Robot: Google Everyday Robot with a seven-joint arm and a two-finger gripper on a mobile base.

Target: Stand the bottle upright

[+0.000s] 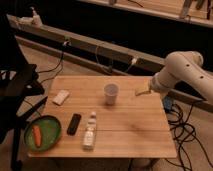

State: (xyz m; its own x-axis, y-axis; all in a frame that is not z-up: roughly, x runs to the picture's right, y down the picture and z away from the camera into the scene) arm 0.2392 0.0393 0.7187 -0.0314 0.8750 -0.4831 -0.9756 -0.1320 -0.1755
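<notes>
1. Evidently set aside, a green plate (50, 131) holding a carrot (37, 135) sits far left of the cup (111, 93) and nearer the camera. It has no part in the job.
2. A pale packet (60, 96) lies left of the cup, well apart from it.
3. A black remote (74, 123) lies front-left of the cup, just beside the bottle. It could crowd a grasp from that side.
4. The bottle (90, 131) lies on its side in front of the cup and slightly left, cap toward the cup, not yet stood up.
5. The gripper (142, 91) hangs right of the cup over the table (130, 125), well apart from the bottle. Whether it is apart or together I cannot tell. The cup stands near its straight path.
</notes>
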